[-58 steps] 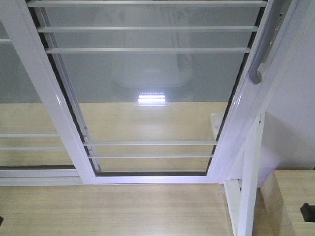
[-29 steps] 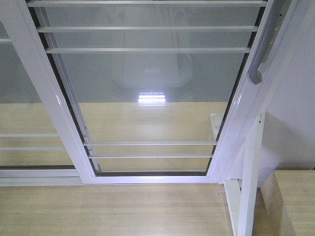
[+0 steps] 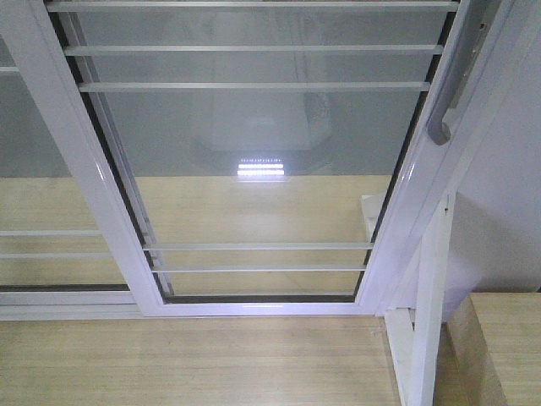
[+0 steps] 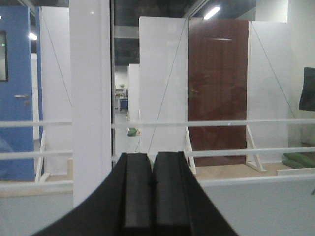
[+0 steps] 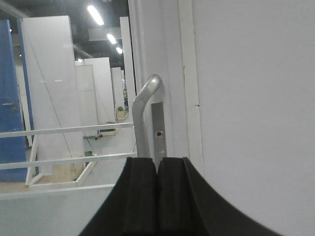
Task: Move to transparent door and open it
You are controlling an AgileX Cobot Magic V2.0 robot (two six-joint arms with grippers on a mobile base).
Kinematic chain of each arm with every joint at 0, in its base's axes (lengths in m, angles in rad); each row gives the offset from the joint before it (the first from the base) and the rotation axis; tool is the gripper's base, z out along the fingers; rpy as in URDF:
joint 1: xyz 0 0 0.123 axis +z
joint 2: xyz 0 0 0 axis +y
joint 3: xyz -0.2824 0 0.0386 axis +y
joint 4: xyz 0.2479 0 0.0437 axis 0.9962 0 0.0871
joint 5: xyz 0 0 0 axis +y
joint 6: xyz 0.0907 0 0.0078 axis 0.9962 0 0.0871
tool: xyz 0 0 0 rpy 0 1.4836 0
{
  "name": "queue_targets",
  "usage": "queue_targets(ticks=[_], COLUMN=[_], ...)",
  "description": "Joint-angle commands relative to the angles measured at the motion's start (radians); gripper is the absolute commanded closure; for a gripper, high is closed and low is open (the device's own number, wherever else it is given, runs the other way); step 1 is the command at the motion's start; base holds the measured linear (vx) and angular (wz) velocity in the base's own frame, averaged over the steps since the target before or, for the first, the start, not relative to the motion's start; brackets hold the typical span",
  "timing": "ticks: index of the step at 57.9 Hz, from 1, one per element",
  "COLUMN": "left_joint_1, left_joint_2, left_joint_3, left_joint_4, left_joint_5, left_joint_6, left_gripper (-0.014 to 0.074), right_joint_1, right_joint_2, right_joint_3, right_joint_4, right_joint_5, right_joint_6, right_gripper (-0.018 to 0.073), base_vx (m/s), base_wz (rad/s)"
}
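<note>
**Transparent door straight ahead, both grippers closed and empty**

Front view, from the left: a handle-less glass panel (image 3: 42,211) at the edge, partly overlapped by the left upright of the transparent door (image 3: 254,211). Fills the middle of the view: clear glass in a white frame, thin white bars grouped near the top and a pair low down, a bright light reflected in the pane. Meets pale wooden floor (image 3: 194,364) along its bottom rail. Carries the curved grey pull handle (image 3: 440,118) on its right upright, high in the view. Lower right, a bare white slanted post (image 3: 427,321), then the corner of a pale wooden block (image 3: 499,347) at the bottom edge.

Left wrist view: a blue door (image 4: 17,98) far left behind glass, next a broad white upright (image 4: 91,98), white bars across the full width, a dark brown door (image 4: 216,88) further right. Low in the centre, the left gripper (image 4: 151,160): black pads pressed flat together along one thin seam, nothing between them.

Right wrist view: glass and white bars on the left, the pull handle rising just above and slightly left of the right gripper (image 5: 157,164), a plain white wall (image 5: 256,98) filling the right side. Pads likewise pressed together, nothing held. Contact between fingertips and handle: cannot tell.
</note>
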Motion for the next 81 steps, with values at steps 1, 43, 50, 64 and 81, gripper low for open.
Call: queue_targets(ticks=[1,43,50,64,81], left_joint_1=[-0.002,-0.002,-0.002,-0.002,-0.002], left_joint_2=[0.075,0.740,0.740,0.738,0.738], left_joint_3=[-0.114,-0.337,-0.337,-0.337,-0.337], left_joint_4=[0.036,-0.010,-0.045,-0.050,-0.050], left_joint_5=[-0.032,-0.036,-0.040,-0.055,-0.046], left_joint_6=[0.009,-0.011,-0.011,-0.011,-0.011], left_gripper=[0.0599,0.0546,0.0468,0.0280,0.0267], right_joint_1=[-0.004,-0.004,-0.004,-0.004,-0.004], right_joint_2=[0.079,0.710,0.761,0.847,0.953], right_joint_3=[-0.128,-0.248,-0.248,-0.248,-0.309], right_joint_4=[-0.040,-0.024,-0.024,-0.016,-0.068], right_joint_5=[0.030,-0.119,-0.119,-0.140,-0.150], right_joint_6=[-0.034,-0.034,-0.029,-0.003,-0.010], right_gripper=[0.0564,0.0405,0.0268,0.0137,0.0137], base_vx=[0.00,0.00,0.00,0.00,0.00], base_wz=[0.00,0.00,0.00,0.00,0.00])
